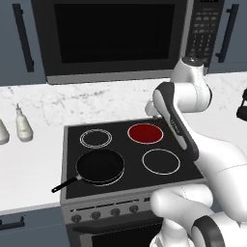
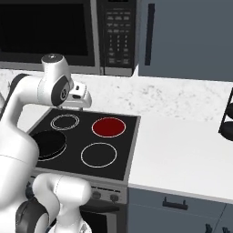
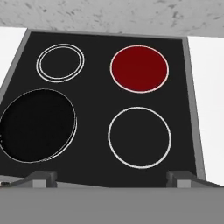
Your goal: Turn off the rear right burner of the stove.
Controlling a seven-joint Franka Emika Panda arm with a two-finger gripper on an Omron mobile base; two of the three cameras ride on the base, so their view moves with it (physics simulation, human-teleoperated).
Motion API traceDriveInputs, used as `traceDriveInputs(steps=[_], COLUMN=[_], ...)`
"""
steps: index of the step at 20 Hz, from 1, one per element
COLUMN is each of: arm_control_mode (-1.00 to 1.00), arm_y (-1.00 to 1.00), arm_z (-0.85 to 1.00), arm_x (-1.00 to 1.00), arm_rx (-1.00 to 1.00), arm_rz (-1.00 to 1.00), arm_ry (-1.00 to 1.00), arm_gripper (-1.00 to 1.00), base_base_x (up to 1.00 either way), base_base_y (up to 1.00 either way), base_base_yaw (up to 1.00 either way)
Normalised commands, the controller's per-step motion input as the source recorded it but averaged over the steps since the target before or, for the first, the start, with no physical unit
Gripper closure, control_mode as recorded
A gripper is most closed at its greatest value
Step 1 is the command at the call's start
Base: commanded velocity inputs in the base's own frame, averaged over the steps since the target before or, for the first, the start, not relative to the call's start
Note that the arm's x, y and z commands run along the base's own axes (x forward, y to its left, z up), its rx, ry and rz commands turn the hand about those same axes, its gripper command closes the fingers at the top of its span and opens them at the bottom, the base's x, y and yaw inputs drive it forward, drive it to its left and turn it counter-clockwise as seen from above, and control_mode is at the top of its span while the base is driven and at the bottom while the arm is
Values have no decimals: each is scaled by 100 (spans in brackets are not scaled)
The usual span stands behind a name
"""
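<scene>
Rear right burner point(image 1: 145, 133) glows solid red on the stove point(image 1: 128, 185), back row, right side; I see it the same in the right base view point(image 2: 108, 127) and the hand view point(image 3: 139, 69). Rear left is a double white ring point(image 1: 95, 138). Front right is a plain white ring point(image 1: 161, 161). A black pan point(image 1: 100, 166) sits on the front left burner, its handle sticking out over the stove's front left corner. A row of dark knobs point(image 1: 115, 212) runs along the grey front panel, partly hidden behind my arm.

The hand hangs above the cooktop, well clear of the glass, looking down on all four circles. My fingers point(image 3: 43, 177) stand wide apart at the bottom of the hand view, nothing between them.

Microwave point(image 1: 116, 36) overhead. Two pale bottles point(image 1: 22, 125) on the white worktop point(image 1: 29, 164), left of the stove.
</scene>
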Motion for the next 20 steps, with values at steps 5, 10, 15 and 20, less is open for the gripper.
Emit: traceDriveInputs(steps=[5,10,15,20], arm_control_mode=[100,-100,-100,-100], arm_y=[0,0,0,2], arm_z=[0,0,0,0], arm_x=[0,0,0,0], arm_rx=[0,0,0,0], arm_rz=[0,0,0,0], arm_ry=[0,0,0,0], arm_gripper=[-100,-100,-100,-100], base_base_x=[-21,-13,0,0], base_base_y=[-45,-24,0,0], base_base_yaw=[0,0,0,0])
